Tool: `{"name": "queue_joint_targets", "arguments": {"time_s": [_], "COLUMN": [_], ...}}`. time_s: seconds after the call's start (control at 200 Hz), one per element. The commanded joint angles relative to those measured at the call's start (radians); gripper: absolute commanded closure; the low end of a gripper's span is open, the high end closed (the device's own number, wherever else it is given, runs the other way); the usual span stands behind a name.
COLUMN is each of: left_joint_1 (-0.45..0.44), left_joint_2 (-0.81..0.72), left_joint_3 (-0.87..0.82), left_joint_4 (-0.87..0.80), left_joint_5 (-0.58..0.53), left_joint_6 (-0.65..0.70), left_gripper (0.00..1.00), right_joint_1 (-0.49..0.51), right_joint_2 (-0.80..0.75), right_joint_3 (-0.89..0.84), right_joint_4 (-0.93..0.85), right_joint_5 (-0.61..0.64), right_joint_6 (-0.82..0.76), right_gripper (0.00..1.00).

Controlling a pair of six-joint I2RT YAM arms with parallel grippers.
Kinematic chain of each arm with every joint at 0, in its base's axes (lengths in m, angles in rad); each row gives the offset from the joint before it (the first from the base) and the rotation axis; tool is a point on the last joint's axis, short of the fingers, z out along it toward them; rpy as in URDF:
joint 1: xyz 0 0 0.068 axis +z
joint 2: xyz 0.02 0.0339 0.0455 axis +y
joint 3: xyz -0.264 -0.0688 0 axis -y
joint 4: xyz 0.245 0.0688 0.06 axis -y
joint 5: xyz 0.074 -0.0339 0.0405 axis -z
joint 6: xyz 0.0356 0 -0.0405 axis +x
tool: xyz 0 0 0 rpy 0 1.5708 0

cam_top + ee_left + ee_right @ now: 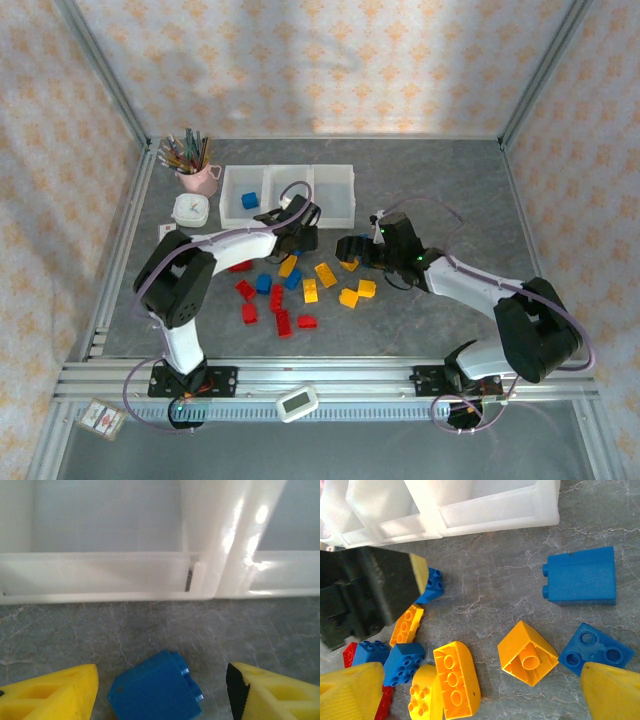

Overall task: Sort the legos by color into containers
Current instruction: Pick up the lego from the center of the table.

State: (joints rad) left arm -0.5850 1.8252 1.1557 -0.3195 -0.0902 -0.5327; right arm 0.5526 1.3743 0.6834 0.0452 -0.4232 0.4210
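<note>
Centring matters: left gripper (162, 680) stands parted around the small blue plastic brick (150, 692); right gripper (480, 675) gapes wide.

Three matching translucent white containers (335, 170) stand joined in a row at the back of the bench. One blue brick (249, 200) lies in the left one. The other legos lie loose in front: red bricks (249, 313) leftmost, blue ones (264, 283) between, yellow-orange ones (326, 274) rightward, some tipped over.
</note>
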Motion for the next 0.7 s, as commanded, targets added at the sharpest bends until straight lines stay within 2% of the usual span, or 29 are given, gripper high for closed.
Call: {"name": "queue_joint_targets", "arguments": {"time_s": [0.0,0.205,0.511,0.696], "left_joint_1": [-0.004,-0.004,-0.004,-0.004], "left_joint_2": [0.043,0.077,0.1,0.042], "left_joint_3": [0.043,0.041,0.031,0.002], "left_joint_4": [-0.081,-0.054,-0.02,-0.004], "left_joint_5": [-0.092,-0.083,-0.052,-0.06], "left_joint_6": [-0.041,-0.083,-0.082,-0.083], "left_gripper": [0.28,0.27,0.43,0.5], "right_joint_1": [-0.006,-0.008,-0.008,-0.008], "right_joint_2": [-0.029,-0.034,-0.034,-0.042], "right_joint_3": [-0.012,-0.012,-0.006,0.008], "right_joint_4": [0.014,0.012,0.004,-0.013], "right_joint_5": [0.013,0.023,0.027,0.024], "right_joint_6": [-0.019,-0.028,-0.037,-0.059], "right_gripper": [0.0,0.0,0.0,0.0]}}
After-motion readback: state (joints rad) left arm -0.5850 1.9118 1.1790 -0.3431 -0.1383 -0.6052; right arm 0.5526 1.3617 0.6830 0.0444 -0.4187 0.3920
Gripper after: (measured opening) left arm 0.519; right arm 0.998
